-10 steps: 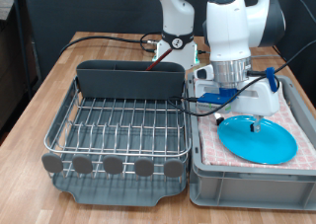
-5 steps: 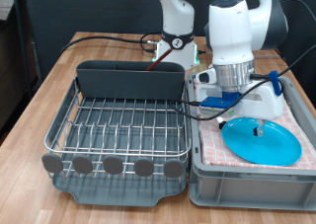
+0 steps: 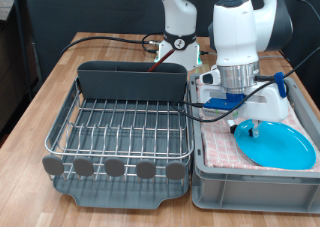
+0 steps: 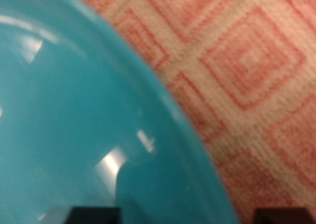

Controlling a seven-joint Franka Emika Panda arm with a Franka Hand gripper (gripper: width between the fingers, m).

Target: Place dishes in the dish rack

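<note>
Your two-finger gripper (image 3: 246, 128) sits low over the grey plastic crate (image 3: 250, 179) lined with a red-and-cream checked cloth (image 3: 300, 112), in the exterior view's right half. The fingers are partly spread: the exterior view shows them below the white hand body, and the wrist view shows two separate dark finger tips (image 4: 95, 215) at the frame edge.

Directly under and beside the gripper lies the round flat light-blue plate (image 3: 278, 145), resting on the cloth inside the crate. The gripper tip is at the plate's edge nearest the rack. In the wrist view the plate's glossy rim (image 4: 148, 96) curves across the diamond-patterned cloth (image 4: 247, 66); contact with the rim cannot be confirmed.

To the gripper's side, toward the exterior view's left, stands the large rectangular silver wire dish rack (image 3: 120, 132) on its dark grey tray (image 3: 110, 182). The dark grey cutlery bin (image 3: 132, 80) sits across the rack's far end. The rack's wire bed holds no dishes.

Between the gripper and the rack, black cables (image 3: 205, 105) loop past the crate's wall and over the bin's corner. Blue fittings (image 3: 277, 85) jut from the hand. Everything rests on a wooden table (image 3: 55, 82)
</note>
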